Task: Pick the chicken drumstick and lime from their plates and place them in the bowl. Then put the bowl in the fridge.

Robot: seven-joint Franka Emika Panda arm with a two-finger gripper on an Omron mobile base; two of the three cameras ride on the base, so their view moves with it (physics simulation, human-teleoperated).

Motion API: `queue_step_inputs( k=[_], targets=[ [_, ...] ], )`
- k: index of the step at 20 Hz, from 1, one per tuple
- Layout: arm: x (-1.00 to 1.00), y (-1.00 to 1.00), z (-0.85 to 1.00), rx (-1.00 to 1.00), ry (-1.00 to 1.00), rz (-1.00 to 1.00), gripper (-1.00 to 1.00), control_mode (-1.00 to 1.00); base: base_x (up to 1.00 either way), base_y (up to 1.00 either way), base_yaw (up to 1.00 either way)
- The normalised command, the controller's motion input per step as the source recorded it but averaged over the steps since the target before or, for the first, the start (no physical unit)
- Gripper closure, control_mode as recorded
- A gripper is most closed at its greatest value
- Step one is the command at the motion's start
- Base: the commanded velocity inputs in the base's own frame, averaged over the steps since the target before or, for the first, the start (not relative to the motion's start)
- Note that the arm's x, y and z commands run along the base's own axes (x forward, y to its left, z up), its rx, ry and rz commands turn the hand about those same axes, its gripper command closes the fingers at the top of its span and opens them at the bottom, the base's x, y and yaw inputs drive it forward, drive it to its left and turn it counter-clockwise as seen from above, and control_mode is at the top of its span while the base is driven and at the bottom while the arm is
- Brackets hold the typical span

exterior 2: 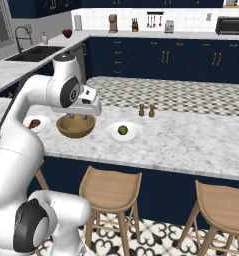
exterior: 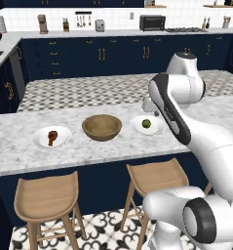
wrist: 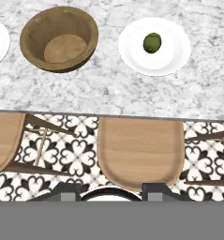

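I take the bowl as my landmark: brown wood, upright and empty, sitting on the marble counter about mid-length. To its left, apart from it, a white plate carries the drumstick, reddish-brown, lying flat near the plate's middle. To the bowl's right, also apart from it, the second plate holds the lime, small and green, roughly centred. In my hand view the bowl sits upper left with the lime's plate upper right, and the counter edge runs across below both. Under that edge I see a wooden stool seat on patterned floor tile, below and to the right of the bowl. The gripper shows two dark fingertips at the bottom of the hand view, set apart with a gap between them and nothing held. From the right base view the hand shows over the bowl's far side, clear of its rim. Beyond the bowl, two small brown shakers stand on the far counter edge, behind the lime's plate.
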Motion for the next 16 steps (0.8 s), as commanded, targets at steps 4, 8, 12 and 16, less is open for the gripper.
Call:
queue_step_inputs(
  k=[4,8,12,16],
  targets=[
    [0.45,-0.35,-0.22,0.00,0.00,0.00,-1.00,-1.00,0.00,0.00,0.00],
    [1.00,-0.73,-0.61,0.00,0.00,0.00,-1.00,-1.00,0.00,0.00,0.00],
    [1.00,-0.35,-0.58,0.00,0.13,0.00,-1.00,-1.00,0.00,0.00,0.00],
    [1.00,-0.05,-0.57,0.00,0.28,-0.01,-1.00,-1.00,0.00,0.00,0.00]
  ],
)
